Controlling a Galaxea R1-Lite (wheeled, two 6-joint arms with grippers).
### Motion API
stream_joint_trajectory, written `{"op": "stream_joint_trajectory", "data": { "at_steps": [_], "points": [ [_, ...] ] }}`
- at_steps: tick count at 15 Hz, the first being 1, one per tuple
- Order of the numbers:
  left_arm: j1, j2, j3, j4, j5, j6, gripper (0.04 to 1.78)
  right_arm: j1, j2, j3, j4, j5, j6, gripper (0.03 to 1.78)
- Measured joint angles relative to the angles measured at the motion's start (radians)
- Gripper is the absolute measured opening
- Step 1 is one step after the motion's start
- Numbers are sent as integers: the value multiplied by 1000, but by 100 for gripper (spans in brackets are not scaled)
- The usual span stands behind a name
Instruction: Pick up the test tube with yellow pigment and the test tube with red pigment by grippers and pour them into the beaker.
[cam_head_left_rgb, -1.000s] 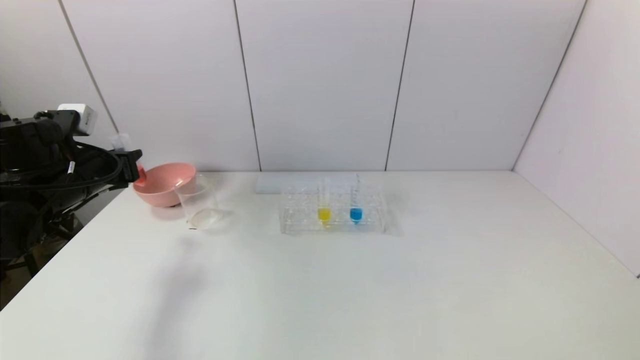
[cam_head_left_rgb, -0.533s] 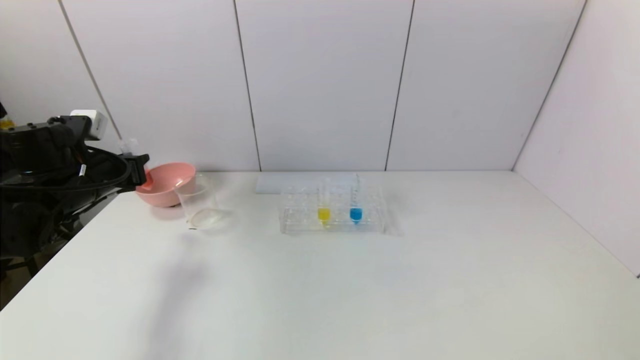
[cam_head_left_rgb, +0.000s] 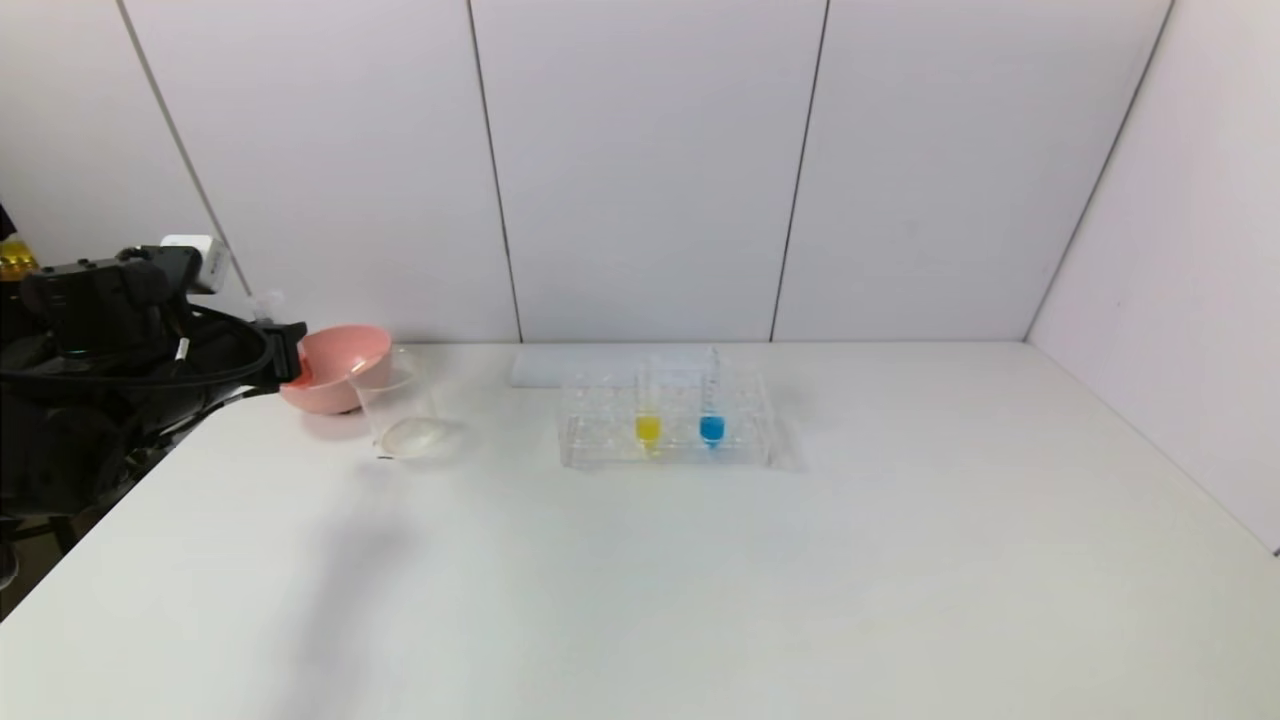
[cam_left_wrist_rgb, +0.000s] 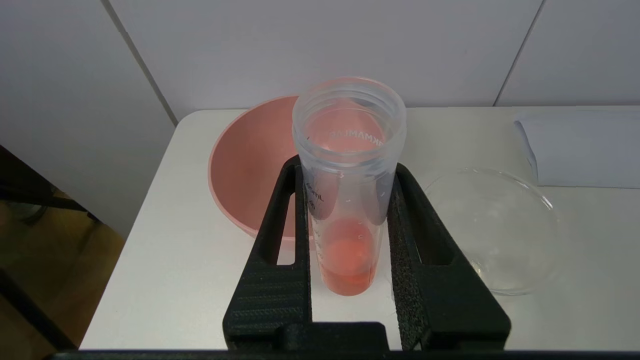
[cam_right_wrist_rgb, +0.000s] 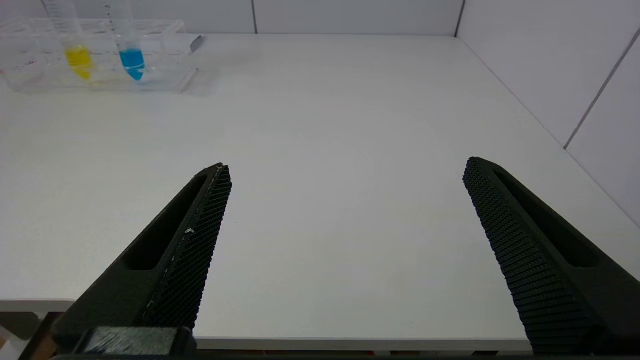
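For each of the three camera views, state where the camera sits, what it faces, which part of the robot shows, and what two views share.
Head view: high, facing down at the table; left end effector at its left edge.
Left wrist view: behind the left end effector, shut on the red test tube, facing pink bowl and beaker.
Right wrist view: low off the table's edge; right end effector open.
Head and right wrist views share the rack, yellow tube, blue tube.

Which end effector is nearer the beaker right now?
Left. The left end effector, gripping the red test tube, is beside the beaker by the pink bowl; the right end effector is open at the table's near edge.
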Motion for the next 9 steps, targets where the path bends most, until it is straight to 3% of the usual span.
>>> {"op": "stream_joint_trajectory", "data": {
  "at_steps": [9],
  "points": [
    [0,32,-21,14,-1,44,47,0,0,0,0,0,0,170]
  ]
}}
